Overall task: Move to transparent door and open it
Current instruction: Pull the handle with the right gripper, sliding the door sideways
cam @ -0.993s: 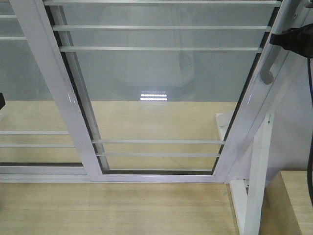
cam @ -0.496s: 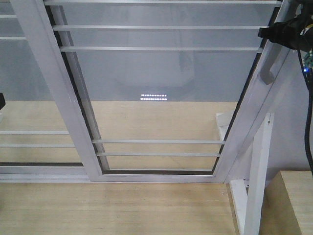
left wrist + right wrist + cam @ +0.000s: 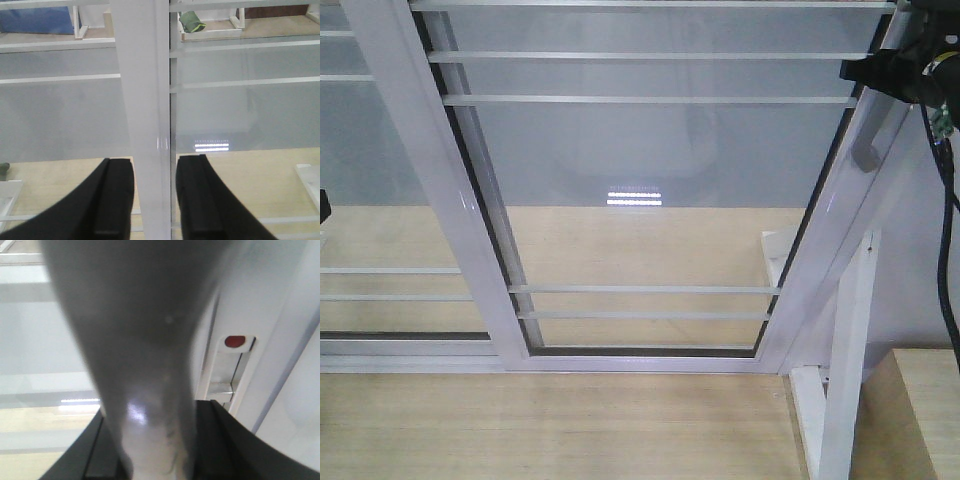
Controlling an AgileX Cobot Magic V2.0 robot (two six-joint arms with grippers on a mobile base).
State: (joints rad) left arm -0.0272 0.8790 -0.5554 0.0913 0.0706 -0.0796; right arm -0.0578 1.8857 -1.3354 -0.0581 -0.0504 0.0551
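Observation:
The transparent door (image 3: 650, 150) fills the front view: clear glass in a glossy white frame with thin white bars. Its grey curved handle (image 3: 868, 150) sits on the right stile. My right gripper (image 3: 865, 72) is at the upper part of the handle. In the right wrist view the handle (image 3: 150, 365) fills the gap between the black fingers (image 3: 215, 440), and the right gripper (image 3: 156, 450) is shut on it. My left gripper (image 3: 155, 200) is open and empty. A white stile (image 3: 142, 100) stands beyond it, seen between the fingers.
A similar white-framed glass panel (image 3: 380, 150) without a handle overlaps on the left. A white post stand (image 3: 845, 350) and a wooden box (image 3: 920, 420) stand at the lower right. A black cable (image 3: 950, 250) hangs at the right edge. A latch with a red mark (image 3: 235, 341) is on the frame.
My right gripper has moved left onto the handle. The door has not moved.

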